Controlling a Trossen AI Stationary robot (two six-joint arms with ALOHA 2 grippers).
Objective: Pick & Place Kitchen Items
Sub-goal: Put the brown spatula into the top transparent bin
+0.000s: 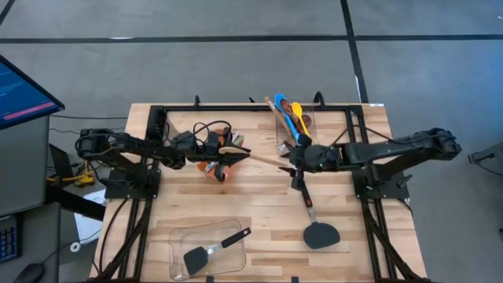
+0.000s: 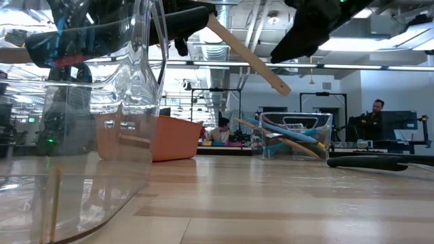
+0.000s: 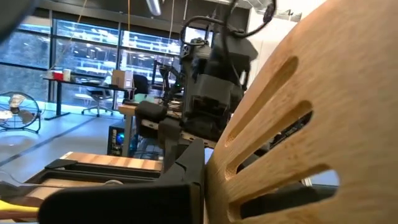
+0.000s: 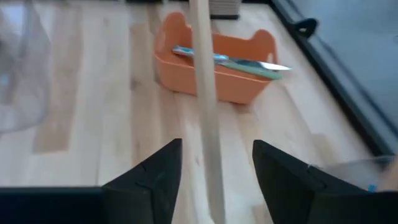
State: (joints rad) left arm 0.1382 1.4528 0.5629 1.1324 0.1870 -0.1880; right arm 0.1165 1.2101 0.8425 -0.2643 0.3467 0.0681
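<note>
A slotted wooden turner (image 1: 255, 157) hangs in the air over the table's middle, above the orange bin (image 4: 214, 81). My left gripper (image 1: 228, 156) is shut on its blade end. Its long handle (image 2: 247, 54) slants down toward the table's right. My right gripper (image 4: 217, 146) stands open at the handle's free end, one finger on each side of the handle and clear of it. A slim metal tool (image 4: 230, 60) lies in the bin. One black spatula (image 1: 316, 228) lies on the table at the near right. My left gripper holds the turner by its slotted blade (image 3: 280, 143), coming roughly level from the table's left. The gripper itself hides the place of contact. The turner is lifted clear of the table and bin, its handle sloping down toward the right.
A clear container (image 1: 292, 118) at the far right holds blue, yellow and wooden spoons. Another clear container (image 1: 206, 250) at the near left holds a black spatula; its wall fills the low view's left. A black frame edges the table's far side.
</note>
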